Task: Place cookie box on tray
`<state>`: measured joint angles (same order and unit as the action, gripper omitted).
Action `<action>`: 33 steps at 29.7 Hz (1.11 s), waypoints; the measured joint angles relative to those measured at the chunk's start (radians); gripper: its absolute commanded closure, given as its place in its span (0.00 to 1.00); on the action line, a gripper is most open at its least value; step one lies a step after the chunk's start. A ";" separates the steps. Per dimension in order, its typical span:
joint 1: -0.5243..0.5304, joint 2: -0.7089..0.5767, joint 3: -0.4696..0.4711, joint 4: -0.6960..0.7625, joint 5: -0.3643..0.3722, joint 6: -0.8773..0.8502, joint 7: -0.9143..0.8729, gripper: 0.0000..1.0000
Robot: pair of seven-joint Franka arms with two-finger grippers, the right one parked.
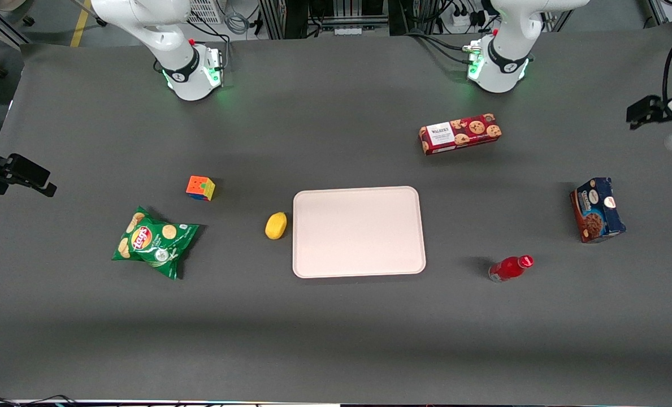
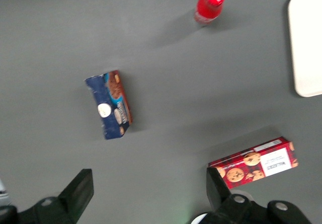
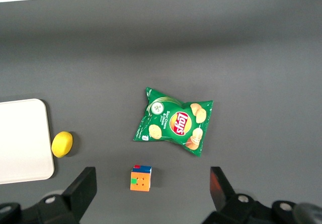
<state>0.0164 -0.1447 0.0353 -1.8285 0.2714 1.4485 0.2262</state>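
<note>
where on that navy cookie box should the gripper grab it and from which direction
Judging by its pose, come straight down on the cookie box. It lies flat and alone on the table, so its two long side faces are free: close the fingers across the short width. The gripper hovers high above the table, open, nothing held.

Navy-blue cookie box (image 1: pixel 597 209) with brown cookie picture; pale pinkish-white tray (image 1: pixel 359 232). Black gripper (image 2: pixel 146 191) over grey table (image 1: pixel 336 328). Red box (image 1: pixel 460 133), red bottle (image 1: pixel 510 268), yellow lemon (image 1: pixel 276 225), green chip bag (image 1: pixel 154 242).
</note>
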 measured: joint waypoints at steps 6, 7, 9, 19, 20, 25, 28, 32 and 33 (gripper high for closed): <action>0.034 -0.042 0.042 -0.243 0.008 0.215 0.025 0.00; 0.043 -0.044 0.051 -0.288 0.009 0.267 0.036 0.00; 0.068 -0.043 0.071 -0.375 0.011 0.380 0.062 0.00; 0.186 0.054 0.109 -0.636 0.012 0.837 0.154 0.00; 0.187 0.073 0.108 -0.640 0.012 0.863 0.155 0.00; 0.188 0.157 0.104 -0.639 0.002 0.955 0.157 0.00; 0.188 0.191 0.103 -0.630 -0.021 0.984 0.172 0.00; 0.188 0.205 0.103 -0.609 -0.044 0.990 0.193 0.00; 0.188 0.205 0.103 -0.602 -0.046 0.990 0.197 0.00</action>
<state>0.2041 0.0606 0.1381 -2.4308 0.2249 2.4384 0.4227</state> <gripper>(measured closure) 0.000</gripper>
